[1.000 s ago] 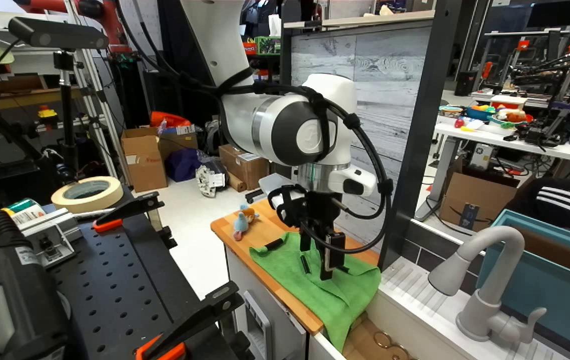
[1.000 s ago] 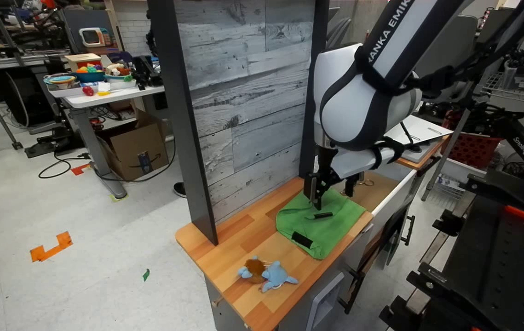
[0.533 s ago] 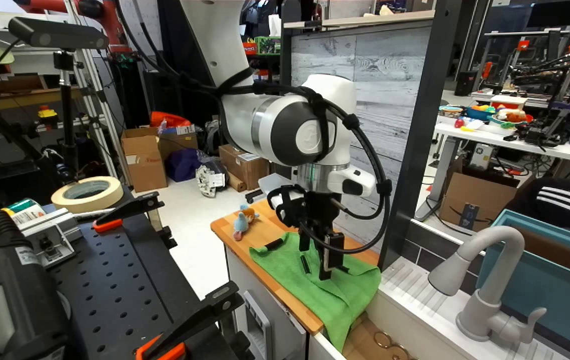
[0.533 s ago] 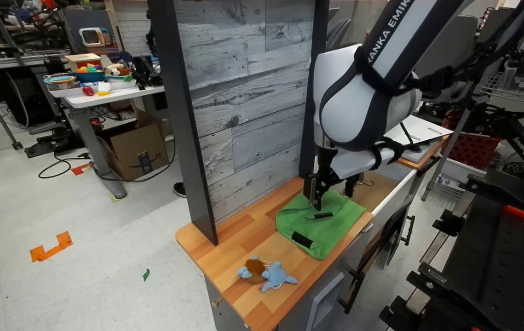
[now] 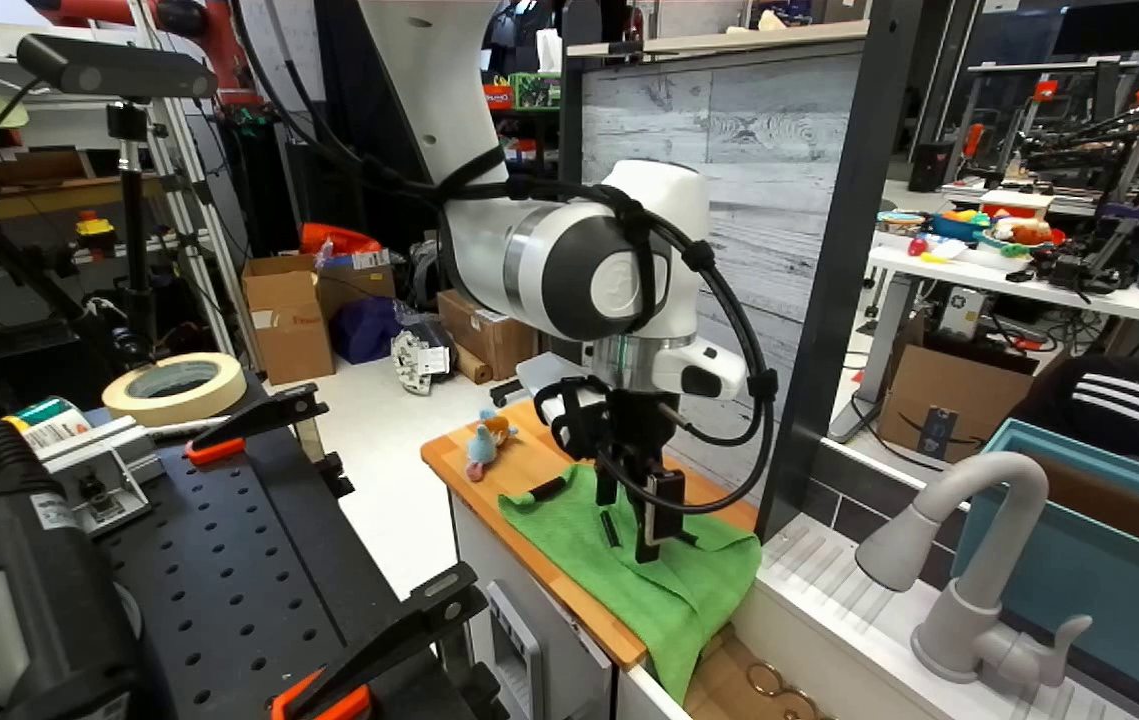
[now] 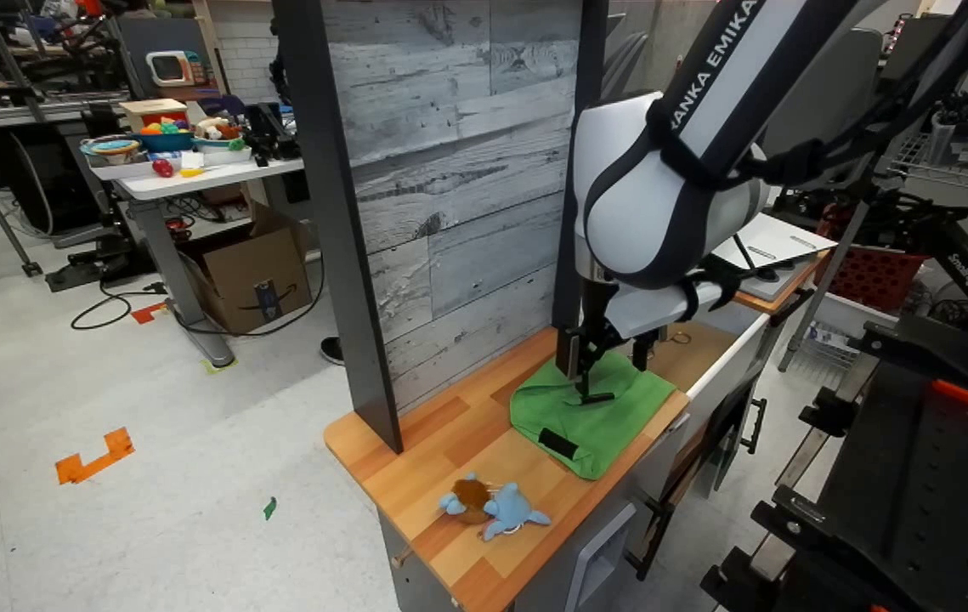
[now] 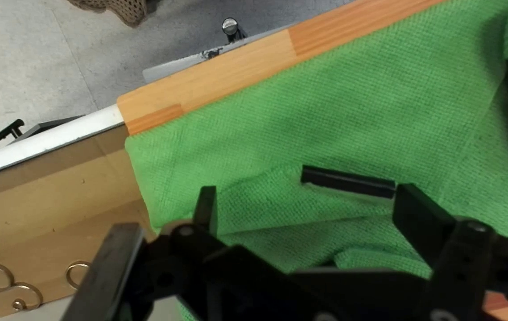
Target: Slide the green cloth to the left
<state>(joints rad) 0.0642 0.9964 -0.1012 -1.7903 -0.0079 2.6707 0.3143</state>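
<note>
The green cloth [image 5: 694, 600] lies wrinkled on the small wooden tabletop [image 5: 444, 455], one end hanging over the edge by the sink. It also shows in an exterior view [image 6: 624, 421] and fills much of the wrist view [image 7: 369, 111]. A short black strip [image 7: 347, 182] and a wider black piece [image 6: 557, 444] lie on it. My gripper [image 7: 306, 196] is open, pointing down over the cloth, with nothing held between its fingers. In an exterior view the gripper [image 6: 612, 380] has one fingertip close to the black strip; whether it touches the cloth I cannot tell.
Blue and brown plush toys [image 6: 511, 510] lie at the tabletop's far end from the sink. A grey wood-look panel [image 6: 467, 212] stands along the back edge. A grey faucet [image 5: 989, 500] and an open compartment with metal rings [image 7: 6, 285] are beside the cloth's hanging end.
My arm and gripper have lowered slightly towards the cloth, shifting a little to the left in both exterior views. The cloth and toys have not moved. The gripper stays open.
</note>
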